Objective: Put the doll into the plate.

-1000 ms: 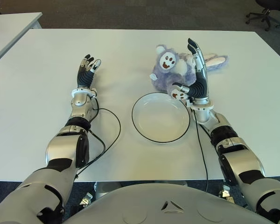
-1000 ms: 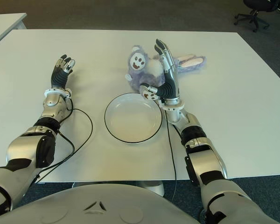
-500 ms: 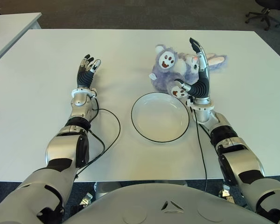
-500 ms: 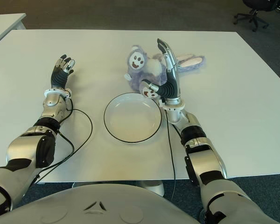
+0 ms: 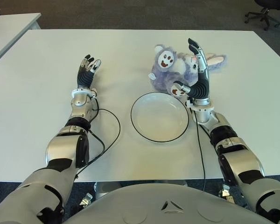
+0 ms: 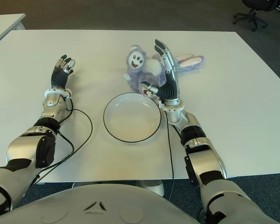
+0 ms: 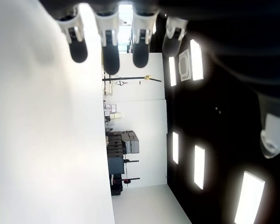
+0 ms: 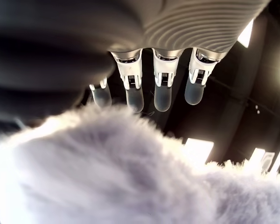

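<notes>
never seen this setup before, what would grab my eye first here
The purple doll lies on the white table, just beyond the empty plate. The right hand stands open against the doll's right side, fingers extended and not closed on it. The left hand shows open at the plate's far left, holding nothing.
</notes>
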Tool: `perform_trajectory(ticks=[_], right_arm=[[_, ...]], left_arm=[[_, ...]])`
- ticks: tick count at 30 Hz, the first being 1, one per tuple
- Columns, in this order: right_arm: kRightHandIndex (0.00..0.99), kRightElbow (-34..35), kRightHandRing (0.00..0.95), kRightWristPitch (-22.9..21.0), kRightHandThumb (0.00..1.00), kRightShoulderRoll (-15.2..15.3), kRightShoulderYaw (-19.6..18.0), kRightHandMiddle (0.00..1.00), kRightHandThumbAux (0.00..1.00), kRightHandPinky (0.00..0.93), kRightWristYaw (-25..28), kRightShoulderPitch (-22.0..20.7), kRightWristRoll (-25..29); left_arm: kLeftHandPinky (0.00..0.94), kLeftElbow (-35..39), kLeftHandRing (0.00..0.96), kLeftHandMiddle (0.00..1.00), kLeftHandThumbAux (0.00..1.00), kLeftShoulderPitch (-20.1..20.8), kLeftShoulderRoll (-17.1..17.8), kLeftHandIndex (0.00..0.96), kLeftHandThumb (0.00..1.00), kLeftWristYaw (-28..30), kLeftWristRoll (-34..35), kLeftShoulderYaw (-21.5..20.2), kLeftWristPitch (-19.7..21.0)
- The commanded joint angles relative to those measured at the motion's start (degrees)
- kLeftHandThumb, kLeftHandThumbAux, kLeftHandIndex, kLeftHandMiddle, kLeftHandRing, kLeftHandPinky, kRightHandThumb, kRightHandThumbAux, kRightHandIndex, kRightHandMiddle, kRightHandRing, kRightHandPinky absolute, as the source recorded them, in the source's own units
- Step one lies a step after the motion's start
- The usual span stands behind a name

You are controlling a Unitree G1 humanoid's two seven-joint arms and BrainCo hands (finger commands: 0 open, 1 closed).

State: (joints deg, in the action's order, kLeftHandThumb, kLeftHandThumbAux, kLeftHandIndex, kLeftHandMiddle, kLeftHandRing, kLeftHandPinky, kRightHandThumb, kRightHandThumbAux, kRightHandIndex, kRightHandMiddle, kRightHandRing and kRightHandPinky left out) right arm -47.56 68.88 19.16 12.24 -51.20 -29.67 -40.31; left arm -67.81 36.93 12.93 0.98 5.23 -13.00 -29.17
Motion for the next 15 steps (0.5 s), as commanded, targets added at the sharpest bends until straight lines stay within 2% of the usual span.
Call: perform_trajectory(ticks=[1,5,15], right_arm=[[0.099,-11.2,0.069,-0.7,0.238,-5.0,2.5,0.097,0.417,0.079,-1.1,19.2,1.1],[0.105,-10.4,0.071,-0.6,0.252,-4.6,2.7,0.097,0.425,0.088,-0.8,19.1,1.0],[0.123,-8.5,0.065,0.2,0.227,-2.8,2.2,0.091,0.406,0.091,4.8,18.3,4.5]], left_arm=[[0.140,-4.2,0.137,0.117,0.472,-6.0,-1.4,0.000,0.000,2.3,0.6,-0.6,3.9],[0.189,-4.1,0.144,0.116,0.472,-6.2,-1.5,0.000,0.000,2.5,0.8,-0.6,3.7],[0.158,-4.0,0.149,0.120,0.469,-6.3,-1.4,0.000,0.000,2.9,1.1,-0.7,3.7]])
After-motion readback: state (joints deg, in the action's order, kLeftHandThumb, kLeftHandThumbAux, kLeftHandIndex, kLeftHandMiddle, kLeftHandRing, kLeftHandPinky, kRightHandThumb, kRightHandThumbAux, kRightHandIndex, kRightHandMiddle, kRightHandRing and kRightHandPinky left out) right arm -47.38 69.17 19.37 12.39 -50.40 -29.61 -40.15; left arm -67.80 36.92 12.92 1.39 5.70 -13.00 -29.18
